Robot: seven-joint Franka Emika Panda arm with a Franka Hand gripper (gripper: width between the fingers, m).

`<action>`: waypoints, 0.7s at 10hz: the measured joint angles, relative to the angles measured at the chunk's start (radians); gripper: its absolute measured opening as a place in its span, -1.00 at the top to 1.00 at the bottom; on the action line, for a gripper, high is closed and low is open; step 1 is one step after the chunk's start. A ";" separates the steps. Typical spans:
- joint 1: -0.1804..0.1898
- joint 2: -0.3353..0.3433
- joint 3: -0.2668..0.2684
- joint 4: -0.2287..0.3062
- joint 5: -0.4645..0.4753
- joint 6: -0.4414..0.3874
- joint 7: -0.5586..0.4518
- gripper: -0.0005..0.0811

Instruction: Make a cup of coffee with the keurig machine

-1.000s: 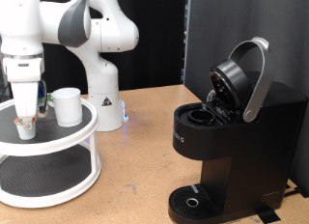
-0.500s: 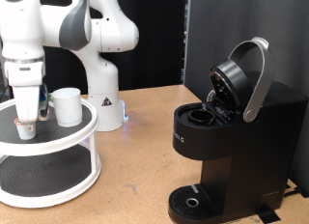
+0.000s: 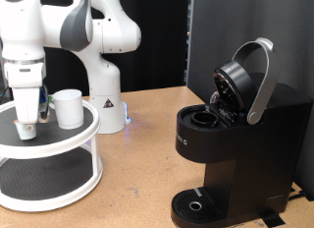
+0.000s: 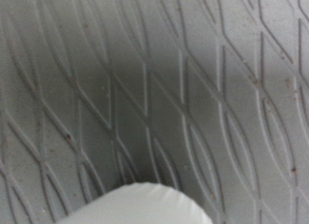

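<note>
The keurig machine point(image 3: 245, 140) stands at the exterior view's right, black, with its silver-handled lid point(image 3: 240, 83) raised and the pod chamber showing. The white cup point(image 3: 69, 108) sits on the top tier of a round white stand point(image 3: 61, 149) at the left. Beside the cup is a small white coffee pod point(image 3: 26, 131). My gripper point(image 3: 28, 118) hangs straight down over the pod, fingers apart and reaching down around its top. The wrist view shows the tier's grey patterned mat point(image 4: 154, 89) and a white rounded edge point(image 4: 135, 207), probably the pod; no fingers show there.
The stand has a lower tier with a dark mat point(image 3: 44, 179). The arm's white base point(image 3: 106, 100) stands on the wooden table point(image 3: 137, 179) behind the stand. A black curtain point(image 3: 226, 31) closes off the back right.
The gripper has come down a little towards the pod on the top tier. The cup and the machine have not moved.
</note>
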 joint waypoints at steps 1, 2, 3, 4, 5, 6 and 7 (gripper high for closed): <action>0.000 0.000 0.000 0.001 0.001 -0.001 0.000 -0.06; 0.000 0.000 0.000 0.004 0.004 -0.005 0.000 -0.06; 0.003 -0.002 0.001 0.012 0.016 -0.023 0.000 -0.06; 0.009 -0.009 0.004 0.025 0.036 -0.062 -0.002 -0.06; 0.017 -0.023 0.009 0.044 0.060 -0.111 -0.005 -0.06; 0.026 -0.041 0.015 0.065 0.083 -0.163 -0.007 -0.06; 0.037 -0.061 0.021 0.089 0.105 -0.216 -0.007 -0.05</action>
